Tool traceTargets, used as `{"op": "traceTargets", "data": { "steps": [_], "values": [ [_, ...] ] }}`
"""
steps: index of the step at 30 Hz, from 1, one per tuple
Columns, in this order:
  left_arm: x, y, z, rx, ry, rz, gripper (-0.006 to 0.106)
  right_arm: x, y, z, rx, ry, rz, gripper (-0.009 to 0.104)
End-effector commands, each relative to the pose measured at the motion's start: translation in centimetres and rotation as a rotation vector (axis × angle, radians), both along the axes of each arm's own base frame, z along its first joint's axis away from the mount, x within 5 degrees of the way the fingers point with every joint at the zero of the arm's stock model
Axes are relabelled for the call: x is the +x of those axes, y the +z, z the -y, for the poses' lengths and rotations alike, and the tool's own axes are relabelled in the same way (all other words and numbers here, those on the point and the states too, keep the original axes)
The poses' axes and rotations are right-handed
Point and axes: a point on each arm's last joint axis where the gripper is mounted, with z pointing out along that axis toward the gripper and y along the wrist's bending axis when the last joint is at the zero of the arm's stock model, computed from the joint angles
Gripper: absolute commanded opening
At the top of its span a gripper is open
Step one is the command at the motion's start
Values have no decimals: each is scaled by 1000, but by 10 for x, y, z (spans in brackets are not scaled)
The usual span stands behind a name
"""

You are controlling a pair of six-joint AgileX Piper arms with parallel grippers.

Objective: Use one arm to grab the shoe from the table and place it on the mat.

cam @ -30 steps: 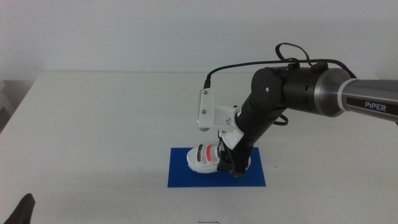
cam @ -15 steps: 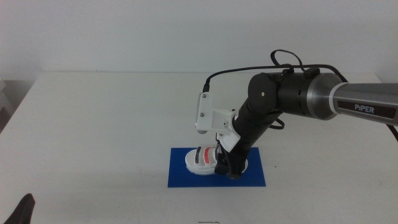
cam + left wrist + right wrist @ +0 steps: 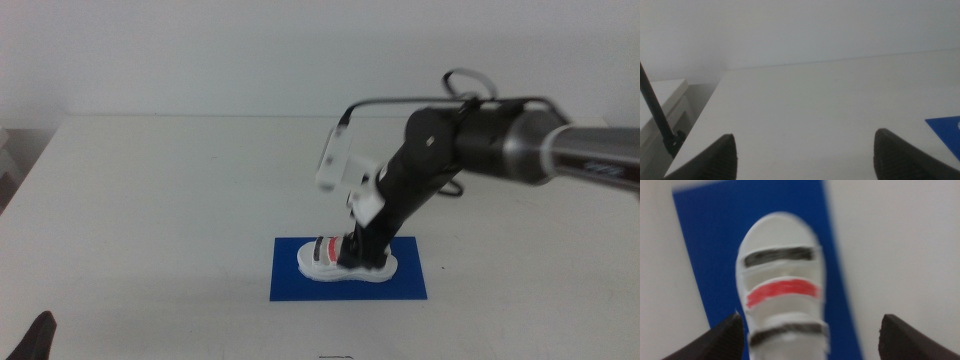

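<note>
So the shoe (image 3: 347,259) is sitting flat on the mat (image 3: 290,285), a bit below centre of the middle view, sole down, with its toe toward the left of the frame and its heel end under the arm (image 3: 470,150). That arm comes in from the right edge, its silver-grey segment up in the upper right, then bends down to the right gripper (image 3: 362,252), which is right over the back half of the shoe. From the right wrist camera you can see the shoe (image 3: 782,297) from above: black strap, red strap, another black one, white sole on the blue mat (image 3: 705,240), all a bit blurry. The right gripper (image 3: 812,337) has its jaws spread wide, one on each side of the shoe and not clamping it, so it's let go. The mat lies on the table (image 3: 150,200), in the lower middle of the frame. The left gripper (image 3: 35,335) is parked down in the bottom left corner of the middle view; its own camera shows its jaws (image 3: 805,157) wide apart over bare table (image 3: 815,100), with a corner of the mat (image 3: 947,127) peeking in at the right edge.
</note>
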Motion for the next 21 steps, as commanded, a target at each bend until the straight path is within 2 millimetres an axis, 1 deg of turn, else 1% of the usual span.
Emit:
{"op": "traceTargets", "data": {
  "steps": [1,3,5,6,8,10,12,14,17,21],
  "values": [
    [-1,10,0,-27,-2,104,94,-2,72,15,135,-113,138,94],
    [-1,10,0,-27,-2,104,94,-15,109,32,210,-203,194,94],
    [-1,10,0,-27,-2,104,94,-32,141,57,296,-315,273,94],
    [-1,10,0,-27,-2,104,94,-39,152,69,336,-361,315,94],
    [-1,10,0,-27,-2,104,94,-62,170,99,418,-467,393,94],
    [-1,10,0,-27,-2,104,94,-83,179,123,490,-556,431,94],
    [-1,10,0,-27,-2,104,94,-104,183,142,548,-631,449,94],
    [-1,10,0,-27,-2,104,94,-128,190,164,612,-707,495,94],
    [-1,10,0,-27,-2,104,94,-159,186,189,635,-777,593,94],
    [-1,10,0,-27,-2,104,94,-194,169,210,630,-830,681,94]
  ]
}}
